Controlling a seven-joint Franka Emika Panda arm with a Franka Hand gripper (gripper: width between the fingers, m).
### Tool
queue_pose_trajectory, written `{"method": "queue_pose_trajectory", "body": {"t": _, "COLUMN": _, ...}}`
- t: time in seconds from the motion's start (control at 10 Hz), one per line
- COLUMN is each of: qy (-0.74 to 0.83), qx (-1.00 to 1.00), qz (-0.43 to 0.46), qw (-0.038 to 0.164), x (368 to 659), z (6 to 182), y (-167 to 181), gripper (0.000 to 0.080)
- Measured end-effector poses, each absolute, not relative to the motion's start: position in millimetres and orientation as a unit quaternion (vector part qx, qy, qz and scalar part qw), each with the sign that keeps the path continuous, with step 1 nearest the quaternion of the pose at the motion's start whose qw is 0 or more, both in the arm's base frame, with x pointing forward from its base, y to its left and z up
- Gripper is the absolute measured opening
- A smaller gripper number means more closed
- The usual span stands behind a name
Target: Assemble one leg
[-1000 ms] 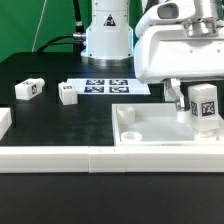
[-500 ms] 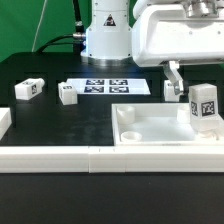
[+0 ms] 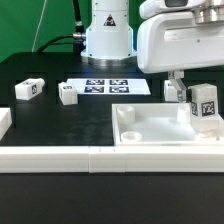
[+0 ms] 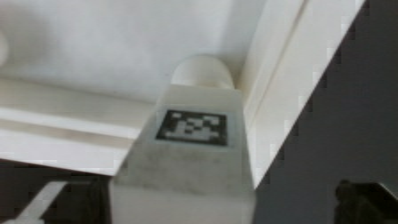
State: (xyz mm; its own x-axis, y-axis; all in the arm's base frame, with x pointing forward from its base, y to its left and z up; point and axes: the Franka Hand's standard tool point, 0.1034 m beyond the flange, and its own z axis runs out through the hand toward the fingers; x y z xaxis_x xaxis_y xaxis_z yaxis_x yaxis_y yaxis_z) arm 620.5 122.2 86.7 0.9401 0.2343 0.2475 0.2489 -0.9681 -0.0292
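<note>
A white leg (image 3: 204, 108) with a black-and-white tag stands upright in the near right corner of the white tray (image 3: 150, 130). My gripper (image 3: 195, 88) hovers over its top. One finger (image 3: 172, 88) shows beside the leg, apart from it. In the wrist view the leg (image 4: 192, 140) runs down between my two dark fingertips (image 4: 50, 205), which stand wide on either side without touching it. The gripper (image 4: 210, 208) is open and holds nothing. Two more legs (image 3: 28, 89) (image 3: 68, 95) lie on the black table at the exterior view's left.
The marker board (image 3: 108, 87) lies behind the tray in front of the robot base (image 3: 108, 35). A long white rail (image 3: 60, 158) runs along the front. A white block (image 3: 4, 120) sits at the exterior view's left edge.
My gripper has risen a little from around the leg and shifted slightly to the exterior view's right. The leg has stayed upright in the tray corner.
</note>
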Motion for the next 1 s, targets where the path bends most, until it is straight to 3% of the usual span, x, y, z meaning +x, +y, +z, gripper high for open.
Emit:
{"method": "queue_pose_trajectory", "body": {"t": 0.2, "qy": -0.126, "qx": -0.989, "qz": -0.069, "qw": 0.033, "x": 619.0, "z": 85.1, "y": 122.0, "gripper": 0.0649}}
{"method": "queue_pose_trajectory", "body": {"t": 0.6, "qy": -0.126, "qx": -0.989, "qz": -0.075, "qw": 0.032, "x": 621.1, "z": 82.9, "y": 121.7, "gripper": 0.0620}}
{"method": "queue_pose_trajectory", "body": {"t": 0.7, "qy": -0.126, "qx": -0.989, "qz": -0.075, "qw": 0.032, "x": 621.2, "z": 82.9, "y": 121.7, "gripper": 0.0446}}
{"method": "queue_pose_trajectory", "body": {"t": 0.8, "qy": -0.125, "qx": -0.989, "qz": -0.075, "qw": 0.032, "x": 621.3, "z": 83.0, "y": 121.3, "gripper": 0.0446}}
{"method": "queue_pose_trajectory", "body": {"t": 0.9, "qy": -0.125, "qx": -0.989, "qz": -0.075, "qw": 0.032, "x": 621.4, "z": 82.8, "y": 120.6, "gripper": 0.0292}}
{"method": "queue_pose_trajectory", "body": {"t": 1.0, "qy": -0.125, "qx": -0.989, "qz": -0.075, "qw": 0.032, "x": 621.4, "z": 82.8, "y": 120.4, "gripper": 0.0292}}
